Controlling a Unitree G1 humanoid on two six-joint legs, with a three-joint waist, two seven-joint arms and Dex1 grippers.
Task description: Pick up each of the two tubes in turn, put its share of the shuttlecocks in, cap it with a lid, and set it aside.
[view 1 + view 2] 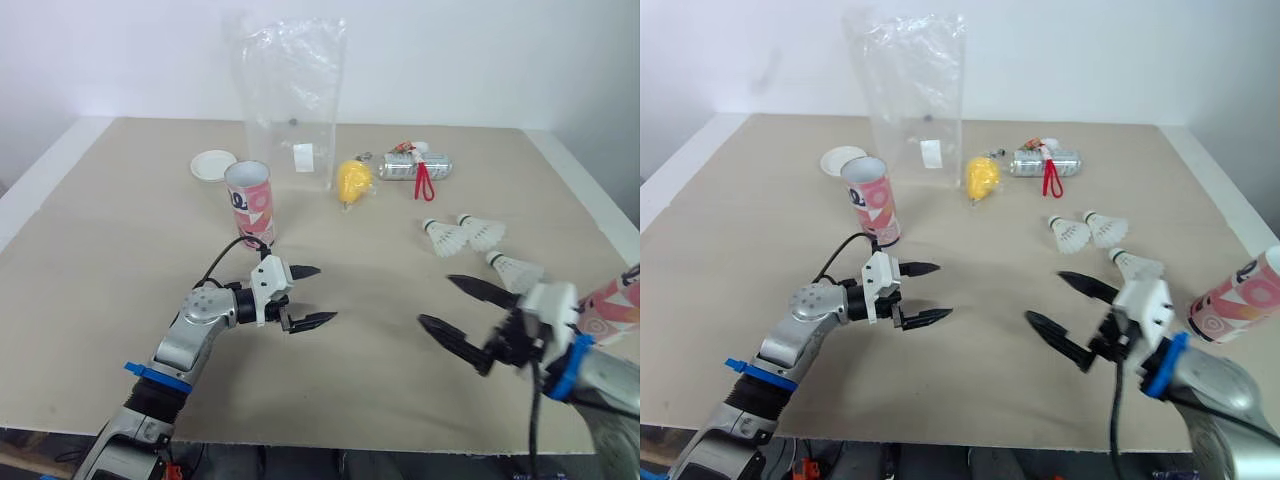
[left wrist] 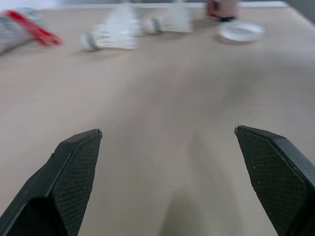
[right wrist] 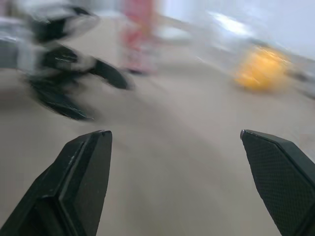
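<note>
A tall clear plastic bag (image 1: 290,100) stands at the far middle of the tabletop (image 1: 120,260). To its right lie a yellow object (image 1: 352,182) and, further right, a silvery packet (image 1: 415,167) with a red cord across it. A white lid (image 1: 213,165) lies flat to the left of the bag. The bare stretch between the two arms has nothing standing on it.

The first tube (image 1: 250,203) is pink and white with its mouth open. It stands just near-right of the lid and just beyond the left claw (image 1: 326,293). Three white shuttlecocks (image 1: 482,232) lie on the right. Two are side by side, and the third is a little nearer, close to the right claw (image 1: 435,301). The second tube (image 1: 1240,297), in the same pink pattern, stands upright at the right edge.

Both claws hover low over the near part of the tabletop with their black fingers spread wide, and neither has hold of anything (the wrist views show plain tabletop between the tips).

The right arm covers part of the second tube, and I cannot tell whether its top is open or capped. In the left wrist view a white disc (image 2: 241,30) lies just beside that tube, too blurred to name for certain. The bag's contents are hard to make out.
</note>
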